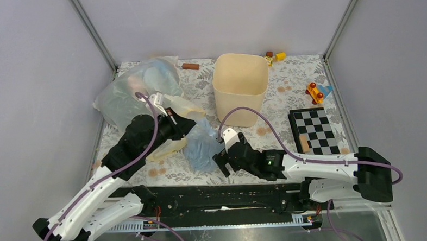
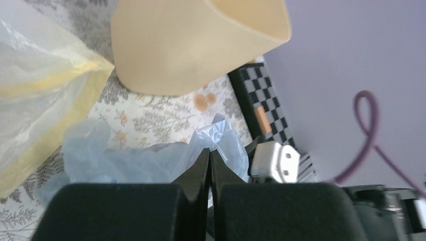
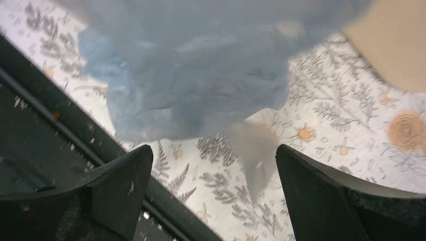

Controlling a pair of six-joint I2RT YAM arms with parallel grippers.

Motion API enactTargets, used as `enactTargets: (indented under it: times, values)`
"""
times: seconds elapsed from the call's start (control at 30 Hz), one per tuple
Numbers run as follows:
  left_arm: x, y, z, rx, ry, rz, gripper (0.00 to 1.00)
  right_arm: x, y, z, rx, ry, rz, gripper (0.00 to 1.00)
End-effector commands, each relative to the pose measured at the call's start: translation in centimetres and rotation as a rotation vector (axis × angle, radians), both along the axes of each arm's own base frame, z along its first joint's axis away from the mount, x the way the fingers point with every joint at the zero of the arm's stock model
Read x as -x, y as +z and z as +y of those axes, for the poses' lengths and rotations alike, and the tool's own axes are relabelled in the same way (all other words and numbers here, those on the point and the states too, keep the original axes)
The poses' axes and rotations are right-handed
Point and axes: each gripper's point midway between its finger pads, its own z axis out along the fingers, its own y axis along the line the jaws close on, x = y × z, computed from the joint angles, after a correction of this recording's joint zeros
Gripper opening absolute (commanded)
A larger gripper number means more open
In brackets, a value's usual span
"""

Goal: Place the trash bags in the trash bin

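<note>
Looking down from the top camera, you see the pale blue trash bag (image 1: 203,145) hanging from your left gripper over the flowered table (image 1: 285,79), just in front of the cream trash bin (image 1: 241,84) and outside it. Your left gripper (image 1: 183,127) sits at the bag's left edge, with the bulky clear bag (image 1: 131,89) and the pale yellow bag (image 1: 169,149) close around that arm. Your right gripper (image 1: 221,164) is at the bag's near right edge. A checkerboard (image 1: 315,131) lies to the bin's right and a toy car (image 1: 315,93) beyond it. In the left wrist view, the left gripper (image 2: 209,155) is closed, its tips together and holding the blue bag (image 2: 125,160). The bin (image 2: 191,45) stands beyond and the yellow bag (image 2: 45,100) is on the left. In the right wrist view, the right gripper (image 3: 213,150) is spread wide, and nothing sits between its fingers (image 3: 120,186). The blue bag (image 3: 201,75) is bunched just ahead of them, and a corner of the bin (image 3: 397,45) shows at upper right.
</note>
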Motion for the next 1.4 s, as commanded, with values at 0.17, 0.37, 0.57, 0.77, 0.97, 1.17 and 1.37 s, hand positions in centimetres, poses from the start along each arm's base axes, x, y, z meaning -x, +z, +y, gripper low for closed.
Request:
enactTargets:
  times: [0.17, 0.37, 0.57, 0.77, 0.97, 1.17, 1.37]
  values:
    - [1.7, 5.9, 2.0, 0.171, 0.060, -0.062, 0.00, -3.2, 5.9, 2.7, -0.277, -0.100, -0.188, 1.00]
    - [1.9, 4.2, 2.0, 0.304, 0.093, -0.019, 0.00, -1.3, 7.0, 4.2, -0.501, -0.008, -0.156, 1.00]
    - [1.7, 3.6, 1.7, 0.363, 0.105, 0.019, 0.00, 0.1, 5.9, 6.8, -0.458, 0.068, -0.100, 1.00]
    - [1.9, 3.2, 1.3, 0.436, 0.098, 0.051, 0.00, -2.4, 3.1, 6.5, -0.277, -0.175, -0.258, 1.00]
    - [2.4, 4.8, 2.6, 0.388, 0.120, 0.021, 0.00, -5.4, -1.2, 1.8, -0.140, -0.422, -0.295, 1.00]
    - [3.9, 9.4, 6.2, 0.297, 0.179, -0.098, 0.00, -7.1, -3.7, -2.9, -0.341, -0.489, -0.138, 0.62]
    - [4.5, 10.0, 9.4, 0.215, 0.266, -0.141, 0.00, -7.1, -2.5, -6.7, -0.323, -0.532, -0.223, 0.00]
